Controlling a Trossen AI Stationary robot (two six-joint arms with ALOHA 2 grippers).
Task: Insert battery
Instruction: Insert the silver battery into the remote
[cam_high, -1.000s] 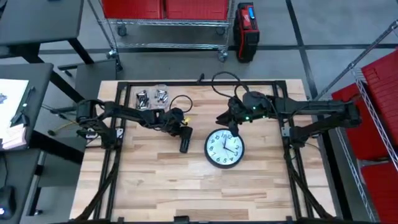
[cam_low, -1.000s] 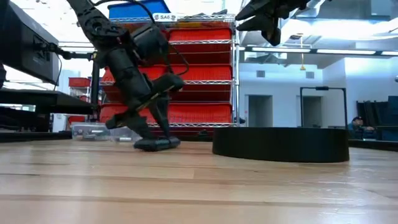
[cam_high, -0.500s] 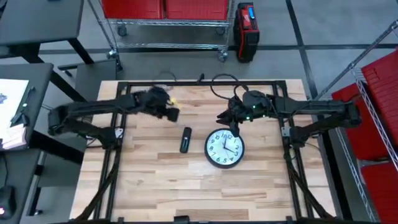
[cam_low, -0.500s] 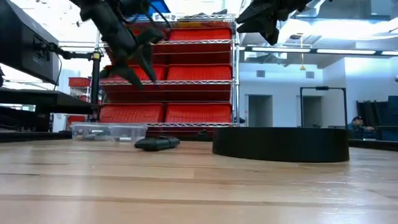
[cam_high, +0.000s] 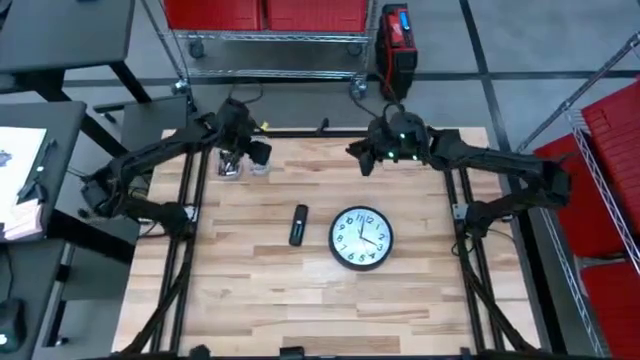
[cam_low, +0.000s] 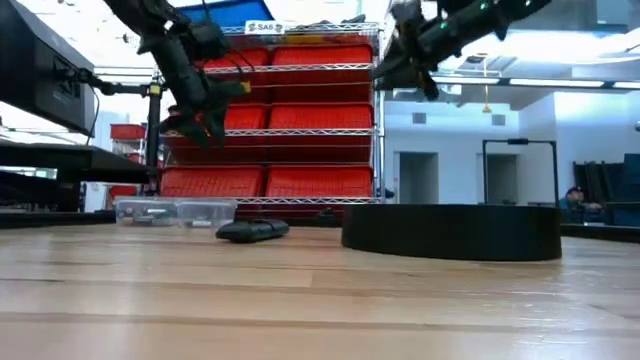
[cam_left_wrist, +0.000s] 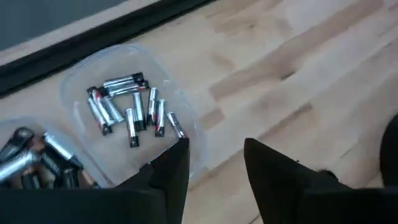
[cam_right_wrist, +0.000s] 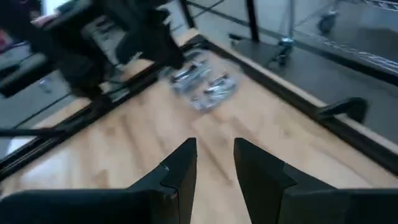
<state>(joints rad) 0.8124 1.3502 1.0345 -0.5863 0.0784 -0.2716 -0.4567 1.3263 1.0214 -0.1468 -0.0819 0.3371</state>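
Observation:
Several batteries (cam_left_wrist: 130, 109) lie in a clear tub (cam_high: 258, 158) at the table's far left, and a second tub (cam_left_wrist: 37, 158) of batteries stands beside it. My left gripper (cam_left_wrist: 214, 168) hovers open just above and beside the tubs (cam_low: 175, 211), holding nothing. A black remote (cam_high: 298, 224) lies flat on the wood at mid-table. To its right a round clock (cam_high: 361, 238) lies face up. My right gripper (cam_high: 368, 160) hangs open and high near the far edge, beyond the clock, with nothing between its fingers (cam_right_wrist: 180, 168).
A black frame rail (cam_high: 320, 133) runs along the table's far edge, with a cable (cam_high: 345, 140) looping over it. Wire shelving with red bins (cam_low: 290, 120) stands behind the table. Bare wood (cam_high: 300, 300) fills the near half.
My left gripper has risen from the black remote and swung toward the table's far left corner, over the battery tubs. The remote lies where it was. My right gripper has moved from above the clock toward the far edge.

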